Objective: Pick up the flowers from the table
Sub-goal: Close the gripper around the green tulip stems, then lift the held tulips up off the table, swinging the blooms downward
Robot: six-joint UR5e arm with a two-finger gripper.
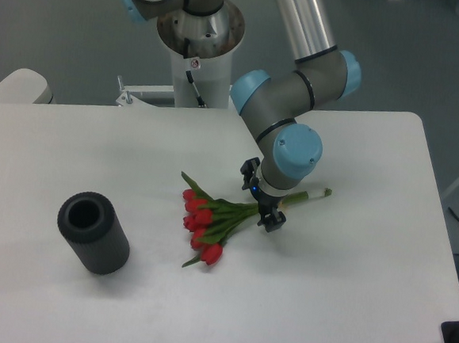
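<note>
At the far left a black cylinder [93, 233] lies on the white table [346, 308], its open end up toward the camera and well apart from everything else. Toward the middle, the flowers [209, 223] lie flat on the tabletop: red tulip buds clustered at the lower left, green leaves fanning around them, and the bound stems running up and to the right to pale ends that poke out past the arm's wrist. So the bunch's long axis runs on a diagonal from lower left to upper right. The gripper [265, 214] hangs directly over the stems, just right of the leaves and about midway along the bunch, with one dark finger showing on the near side of the stems and another part on the far side; it appears to straddle them across their length, which is the relation a grasp depends on. The jaws are apart, not yet pressed on the stems. The flowers have not left the table. Behind, the arm's white base post carries a small round red-and-white sticker [194, 63], too small to read
</note>
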